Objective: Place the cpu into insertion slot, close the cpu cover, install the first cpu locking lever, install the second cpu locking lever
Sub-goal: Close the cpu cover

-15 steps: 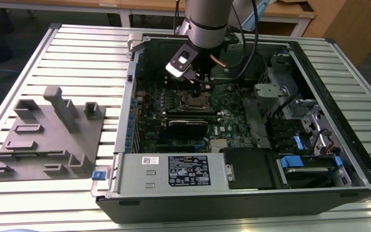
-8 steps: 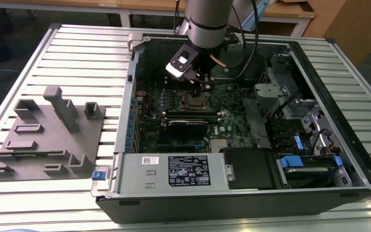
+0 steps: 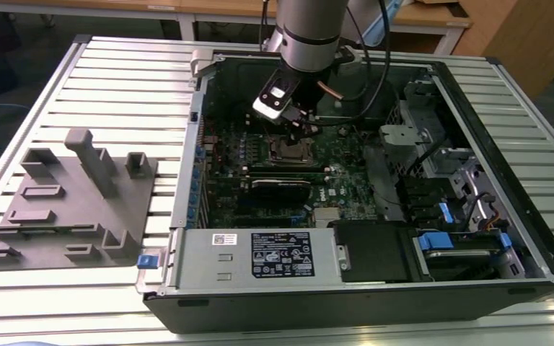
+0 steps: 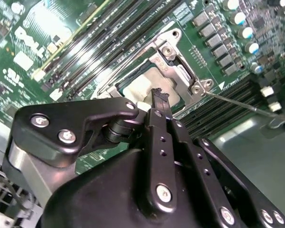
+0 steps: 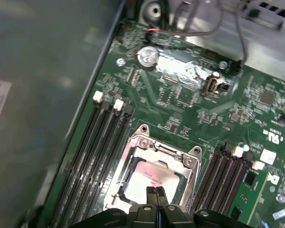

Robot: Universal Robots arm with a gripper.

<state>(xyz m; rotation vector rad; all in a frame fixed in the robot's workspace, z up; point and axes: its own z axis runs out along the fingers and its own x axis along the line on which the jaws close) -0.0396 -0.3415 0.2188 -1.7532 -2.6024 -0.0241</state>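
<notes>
"Where's the gripper (image 5: 156, 191)?"

"Its fingers are pressed together with nothing between them. In both wrist views the joined tip hangs right over the cpu (image 5: 149, 176), near the edge of its grey top. I can't tell if it's touching or just clear."

"And the cpu itself?"

"It's seated flat in the slot (image 3: 290, 150). The cover (image 5: 154, 144) lies down around it, and the grey top shows through its window."

"So what does the move turn on?"

"The lever (image 4: 247, 105), I'd judge. In the second wrist view it's a thin rod that runs from the cover's corner out across the memory slots (image 4: 213, 116), away from the tip. Its long axis points off from the socket rather than along the frame, so it looks unlatched to me. It lies to one side of the fingers, near them but apart."

"How's the arm set?"

"In the exterior view it hangs in over the far side of the case (image 3: 496, 148) with the wrist upright. The gripper points straight down toward the board (image 3: 354, 180), just above the slot."
</notes>
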